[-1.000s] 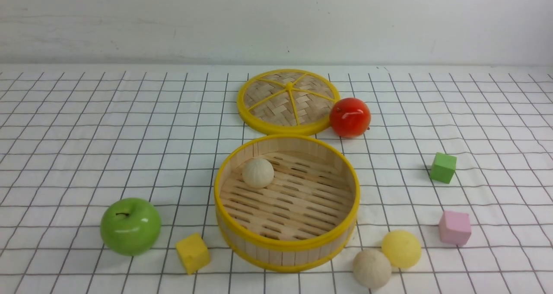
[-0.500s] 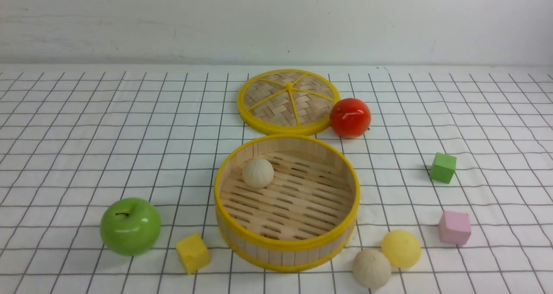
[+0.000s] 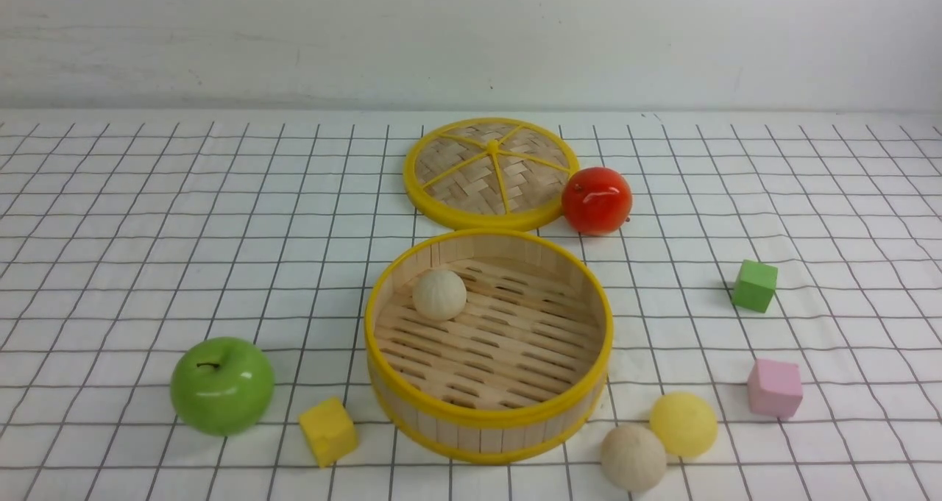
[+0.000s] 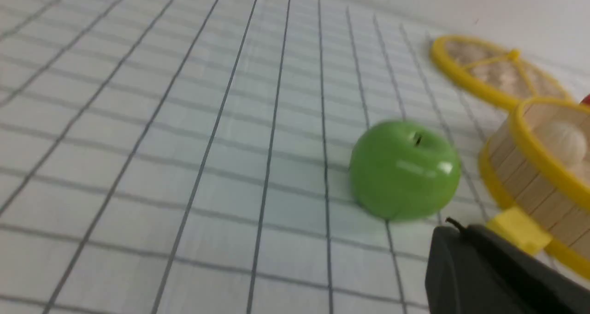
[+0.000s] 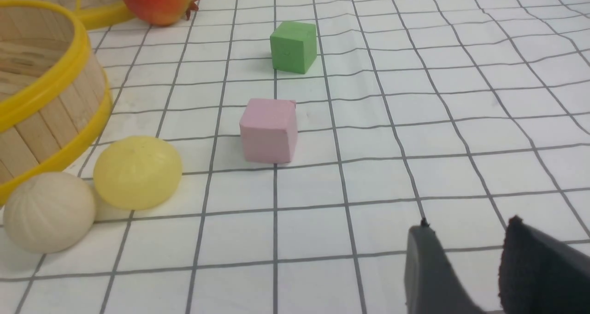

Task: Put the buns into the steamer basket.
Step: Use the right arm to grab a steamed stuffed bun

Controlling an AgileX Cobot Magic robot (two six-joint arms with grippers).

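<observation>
The right pincer (image 5: 468,222) is parted and empty; the left pincer (image 4: 454,233) is clenched on nothing. Nearest of the buns to the right pincer lies the pale yellow matte round bun (image 5: 137,172), with a beige matte round bun (image 5: 48,211) beside it. Both are just beside the round bamboo-slat steamer basket (image 5: 46,125). Farthest, another beige bun (image 3: 439,293) sits inside. They look light, soft and unslippery, so pinch across the middle.

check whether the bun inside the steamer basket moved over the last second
No. In the front view the bun sits at the same spot as before, on the slat floor near the far-left wall of the steamer basket.
</observation>
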